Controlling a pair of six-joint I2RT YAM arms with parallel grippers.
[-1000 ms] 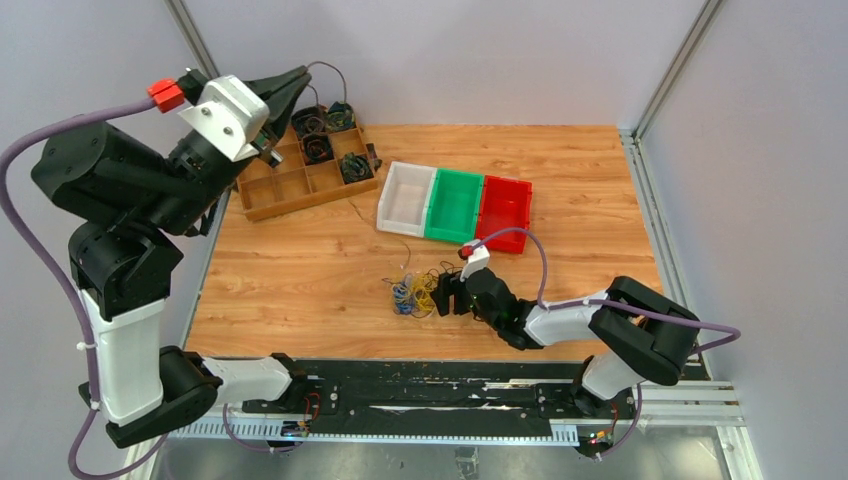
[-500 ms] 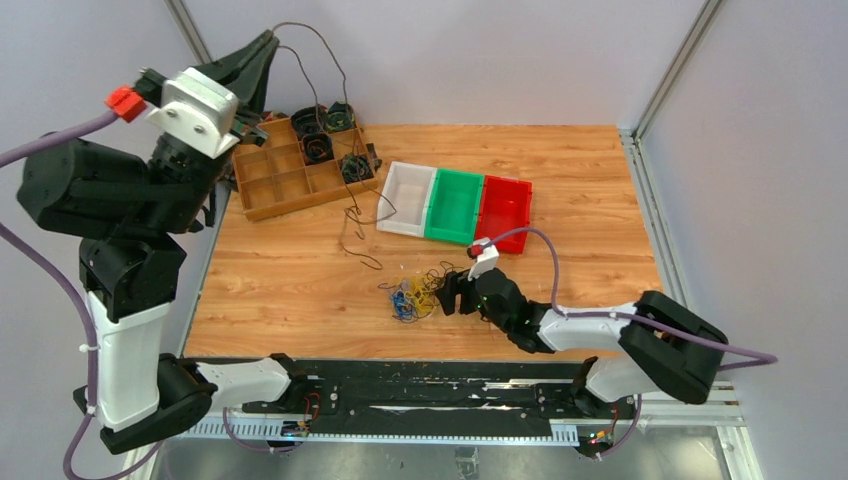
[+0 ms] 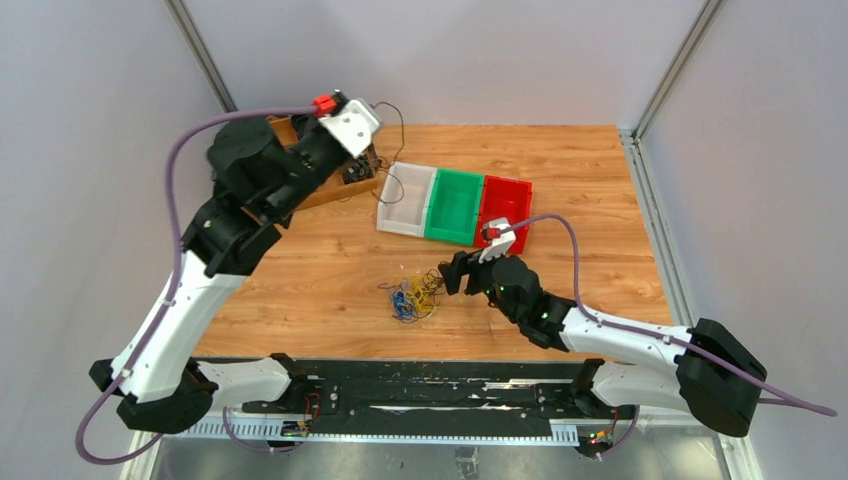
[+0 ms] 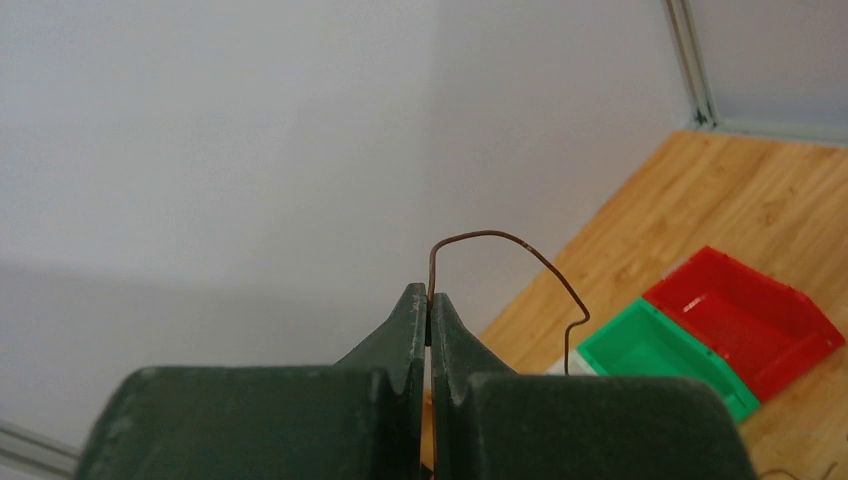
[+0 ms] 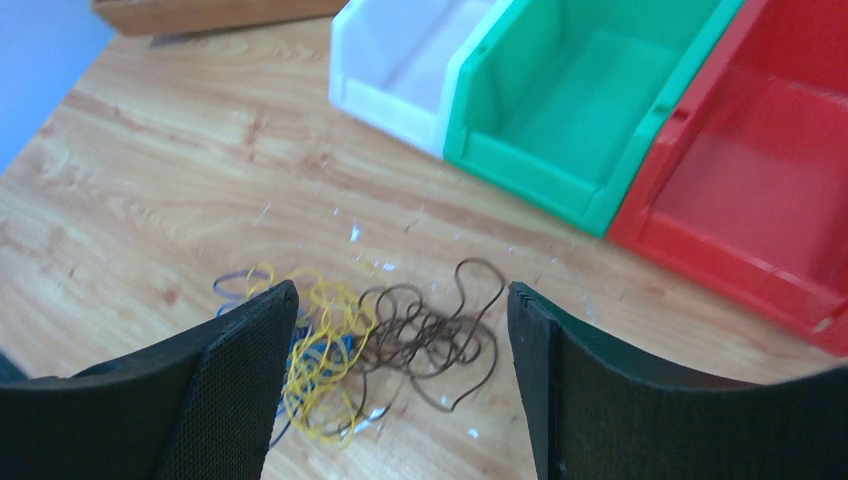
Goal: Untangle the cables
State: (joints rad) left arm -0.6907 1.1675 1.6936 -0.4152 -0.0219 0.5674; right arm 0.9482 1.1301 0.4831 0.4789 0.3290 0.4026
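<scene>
Plainly, the left gripper (image 4: pixel 430 300) is clenched on one dark wire (image 4: pixel 500 237), dangling toward the white bin (image 3: pixel 405 198). The right gripper (image 5: pixel 400 292) gapes just beside the tangle (image 3: pixel 412 295) on the table (image 3: pixel 300 260) — a broad grab could catch several colours and tighten knots.

**One cable aloft, the knot on your table**

Seen from above, your left arm stretches over the wooden divided tray (image 3: pixel 335 190) at the far left of the table (image 3: pixel 300 260). From the left claw (image 3: pixel 372 108) a thin dark cable (image 3: pixel 402 140) arcs out and drops toward the left side of the white bin (image 3: pixel 405 195). The green bin (image 3: pixel 453 205) and red bin (image 3: pixel 510 200) stand flush beside it in a row. Nearer you, a tangle of cables (image 3: pixel 412 295) in blue, yellow and dark strands lies on the wood. Your right claw (image 3: pixel 455 272) sits low just to its right.
</scene>
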